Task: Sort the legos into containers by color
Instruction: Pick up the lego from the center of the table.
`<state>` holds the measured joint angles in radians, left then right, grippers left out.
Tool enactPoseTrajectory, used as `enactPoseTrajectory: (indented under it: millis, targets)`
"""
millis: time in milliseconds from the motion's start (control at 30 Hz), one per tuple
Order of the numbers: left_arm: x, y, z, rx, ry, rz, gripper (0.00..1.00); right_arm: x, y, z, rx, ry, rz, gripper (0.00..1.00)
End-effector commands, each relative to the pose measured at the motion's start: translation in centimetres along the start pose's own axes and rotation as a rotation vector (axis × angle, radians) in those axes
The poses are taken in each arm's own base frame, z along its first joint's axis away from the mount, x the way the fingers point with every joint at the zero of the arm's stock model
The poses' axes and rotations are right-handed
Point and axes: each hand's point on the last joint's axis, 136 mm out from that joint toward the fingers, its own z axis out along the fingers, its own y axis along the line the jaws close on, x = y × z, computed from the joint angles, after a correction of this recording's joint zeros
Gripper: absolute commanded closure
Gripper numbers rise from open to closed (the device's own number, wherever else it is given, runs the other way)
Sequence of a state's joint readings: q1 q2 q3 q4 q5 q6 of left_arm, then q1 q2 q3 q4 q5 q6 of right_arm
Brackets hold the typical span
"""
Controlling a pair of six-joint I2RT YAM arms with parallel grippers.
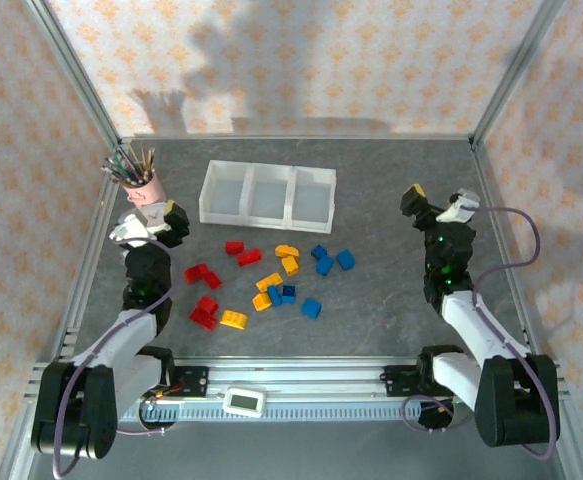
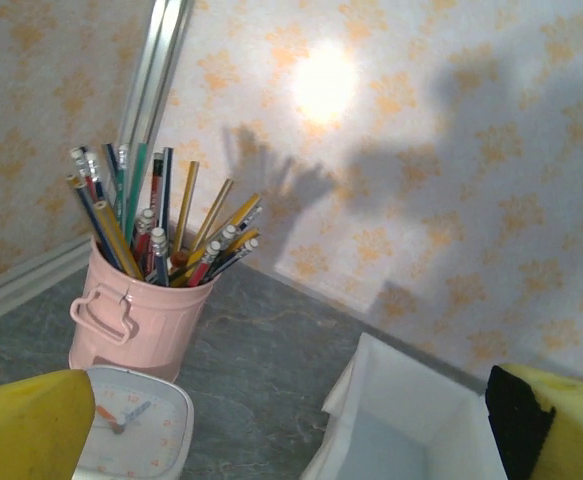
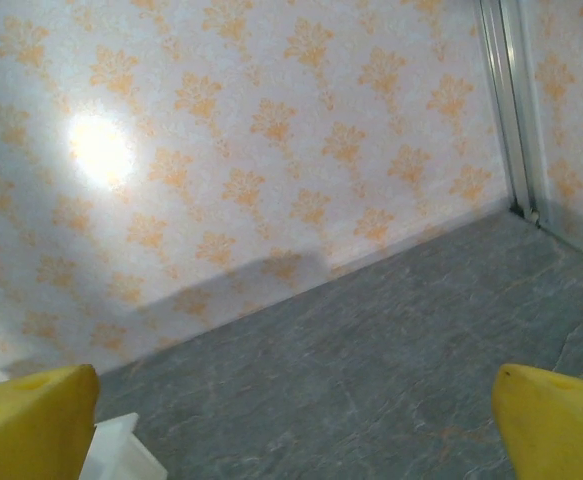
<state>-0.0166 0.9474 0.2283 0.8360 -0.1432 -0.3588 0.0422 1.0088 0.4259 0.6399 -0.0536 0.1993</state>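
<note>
Grey table between patterned walls: unsorted red, blue and yellow-orange legos lie at centre, the empty white tray at twelve o'clock, while left gripper at nine and right gripper at three hover spread wide, holding nothing, apparently ready to begin.

Bright light. Round glare spot on wallpaper above left fingers; dark shadows beside it. Fingers blurred, near lens.

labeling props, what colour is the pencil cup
The pencil cup is pink, clearest in the left wrist view.
</note>
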Motion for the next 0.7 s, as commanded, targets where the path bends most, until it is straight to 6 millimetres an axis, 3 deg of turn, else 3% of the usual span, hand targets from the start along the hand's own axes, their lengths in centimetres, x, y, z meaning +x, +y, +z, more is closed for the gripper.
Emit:
enactPoseTrajectory:
  millis: [0, 100, 300, 667]
  targets:
    - [0.5, 1.6, -0.6, -0.069, 0.018, -0.151, 0.01, 3.2, -1.3, -0.2, 0.056, 0.139, 0.133, 0.00]
    - [1.0, 1.5, -0.3, -0.098, 0.092, -0.163, 0.01, 4.3, -1.2, 0.2, 0.054, 0.212, 0.144, 0.00]
    - [2.6, -0.9, -0.1, -0.014, 0.258, -0.161, 0.01, 5.9, -1.0, -0.3, 0.036, 0.241, 0.248, 0.00]
    - [7.1, -7.1, -2.8, 0.140, 0.544, -0.136, 0.01, 11.7, 2.7, -1.5, 0.021, 0.488, 0.173, 0.00]
